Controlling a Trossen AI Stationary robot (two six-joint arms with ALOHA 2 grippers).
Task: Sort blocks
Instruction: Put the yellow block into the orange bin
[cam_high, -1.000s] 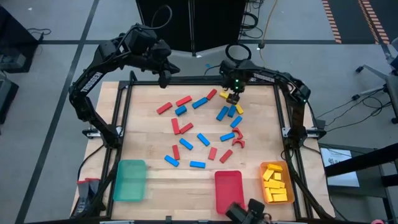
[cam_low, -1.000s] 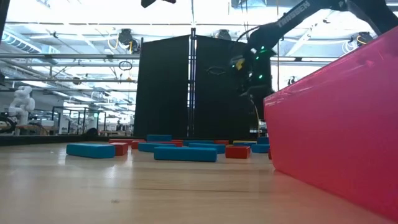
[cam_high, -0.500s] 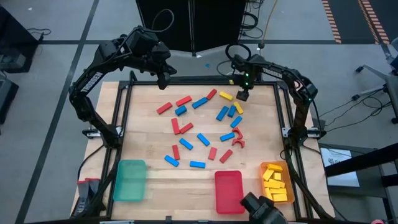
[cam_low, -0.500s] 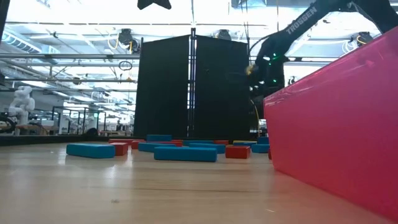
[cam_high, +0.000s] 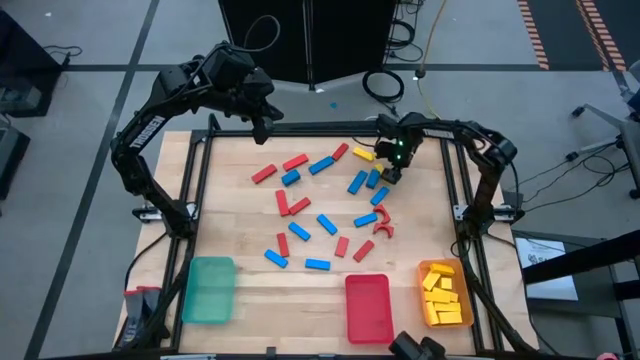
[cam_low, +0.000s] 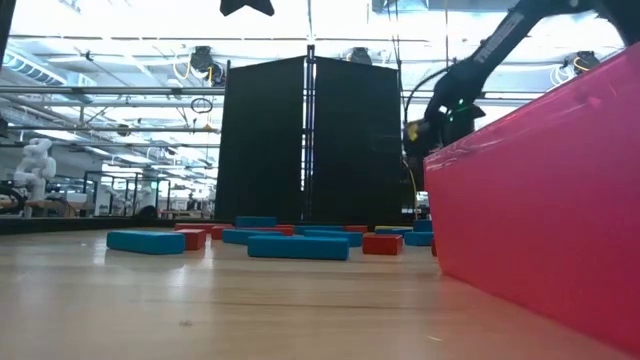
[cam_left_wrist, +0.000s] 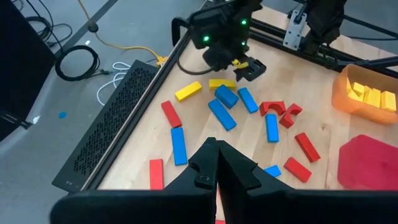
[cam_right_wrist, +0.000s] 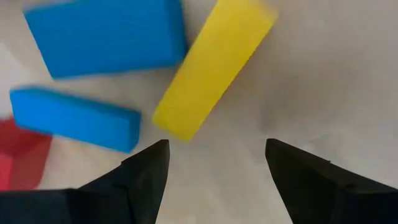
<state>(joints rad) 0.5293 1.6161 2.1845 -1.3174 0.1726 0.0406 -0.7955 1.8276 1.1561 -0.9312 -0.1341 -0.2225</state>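
right gripper (cam_right_wrist: 214, 163): fingers spread, empty, low over the table (cam_high: 240, 220), just short of a yellow block (cam_right_wrist: 211, 68)
left gripper (cam_left_wrist: 217, 163): pressed together, raised at the far-left corner

Yellow block (cam_right_wrist: 214, 65) lies flat on the wood, angled, just ahead of the open right jaws and a bit off to one side. Two blue blocks (cam_right_wrist: 106, 37) sit right beside it, with a red one (cam_right_wrist: 18, 162) past those.
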